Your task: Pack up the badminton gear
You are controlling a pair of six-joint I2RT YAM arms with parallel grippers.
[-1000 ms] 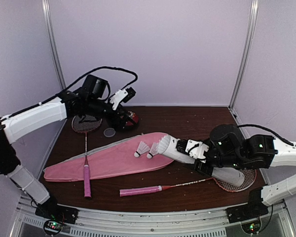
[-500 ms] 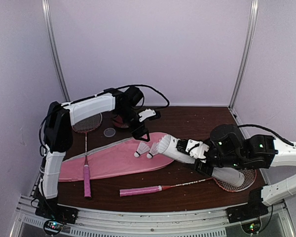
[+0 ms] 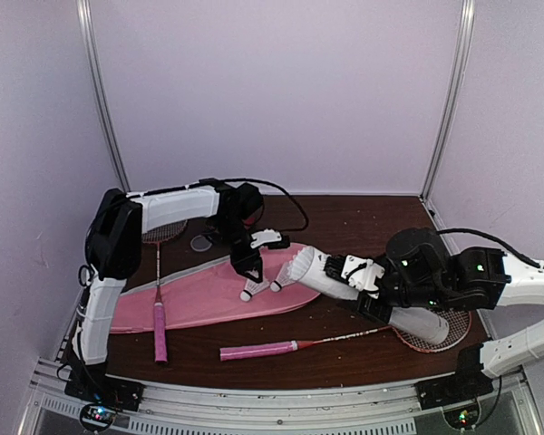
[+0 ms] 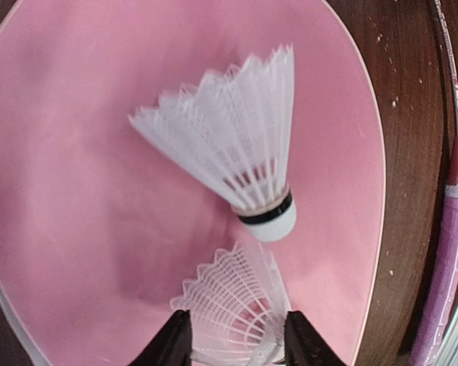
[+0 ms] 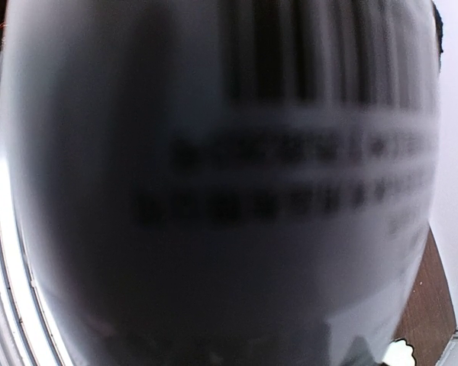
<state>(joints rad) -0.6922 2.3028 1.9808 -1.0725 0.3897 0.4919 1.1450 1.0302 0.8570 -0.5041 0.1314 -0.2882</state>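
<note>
Left pincer (image 4: 237, 343) points straight down over the wide end of the pink bag (image 4: 84, 191), its two dark fingers closing from either side of a shuttlecock (image 4: 233, 301), around the feather skirt. That shuttlecock lies on the bag. The left arm rises from its base at the left, runs level across the back of the bench (image 3: 363, 217), then bends down sharply at the wrist.

A second shuttlecock (image 4: 233, 152) lies just beside the first on the fabric. Its stiff white feathers fan out in a ribbed cone, and its rounded white cork carries a black band.

The right pincer (image 3: 358, 272) is clamped on the white tube (image 3: 313, 272). That arm reaches in low from the right edge and holds the tube slanted. The tube's open mouth is near the shuttlecocks, and its far end is over the strung head of a racket (image 3: 258, 350), which lies on the dark wooden bench. In the right wrist view the tube's smooth wall fills the frame, with a blurred barcode across it.

The other racket (image 3: 160, 326) lies with its thin shaft across the bag's narrow end. The bag is soft, flat, matte and racket-shaped.
</note>
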